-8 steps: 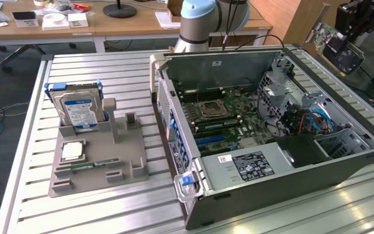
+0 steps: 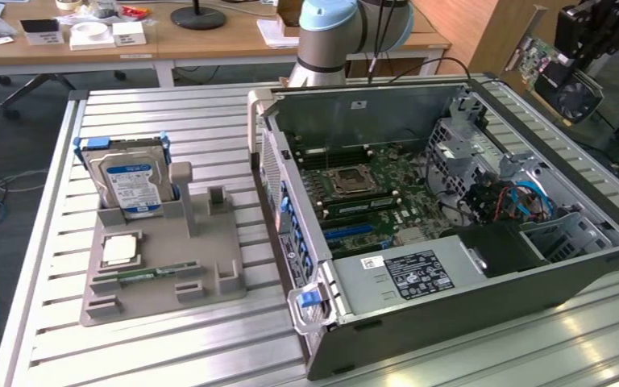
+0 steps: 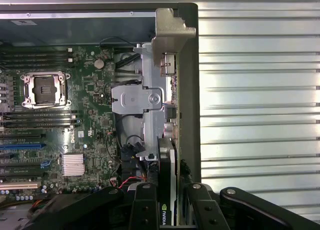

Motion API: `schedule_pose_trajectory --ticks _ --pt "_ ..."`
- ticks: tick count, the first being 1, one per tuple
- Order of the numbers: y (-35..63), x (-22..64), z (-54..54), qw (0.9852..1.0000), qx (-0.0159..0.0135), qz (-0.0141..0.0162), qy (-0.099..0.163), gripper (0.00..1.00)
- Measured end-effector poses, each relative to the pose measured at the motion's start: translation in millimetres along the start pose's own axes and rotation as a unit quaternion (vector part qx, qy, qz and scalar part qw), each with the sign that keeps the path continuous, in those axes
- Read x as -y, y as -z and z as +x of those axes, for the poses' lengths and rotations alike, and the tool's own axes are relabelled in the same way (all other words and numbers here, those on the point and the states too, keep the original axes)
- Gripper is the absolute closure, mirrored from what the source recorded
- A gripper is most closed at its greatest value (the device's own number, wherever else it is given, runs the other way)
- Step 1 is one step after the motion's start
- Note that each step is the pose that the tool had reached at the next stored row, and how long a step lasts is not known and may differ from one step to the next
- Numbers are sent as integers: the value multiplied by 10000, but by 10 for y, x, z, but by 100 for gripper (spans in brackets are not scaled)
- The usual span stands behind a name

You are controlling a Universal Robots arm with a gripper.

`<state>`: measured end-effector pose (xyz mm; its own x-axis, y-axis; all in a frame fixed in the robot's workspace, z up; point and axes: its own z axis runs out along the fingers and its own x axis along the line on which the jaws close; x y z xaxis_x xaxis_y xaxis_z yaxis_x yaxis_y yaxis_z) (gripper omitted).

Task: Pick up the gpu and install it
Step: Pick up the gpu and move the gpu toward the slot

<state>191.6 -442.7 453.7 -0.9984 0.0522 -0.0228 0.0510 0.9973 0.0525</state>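
A shiny ridged metal surface (image 2: 180,121) carries an open computer case (image 2: 482,314). The hand (image 3: 170,192) is partly closed and pinches the gpu (image 3: 166,162) by its flat sides. The card hangs edge-down, likely so it can slide into a slot. It is up in the air above the case's edge, not in a slot. A hard drive (image 2: 132,181) stands well apart in a grey holder (image 2: 159,282).
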Motion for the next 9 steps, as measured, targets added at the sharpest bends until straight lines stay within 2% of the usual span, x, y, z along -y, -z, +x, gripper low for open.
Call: schedule_pose_trajectory --ticks 5,9 --pt "0 1 5 10000 0 0 0 73" --pt "2 3 54 10000 7 0 0 73"
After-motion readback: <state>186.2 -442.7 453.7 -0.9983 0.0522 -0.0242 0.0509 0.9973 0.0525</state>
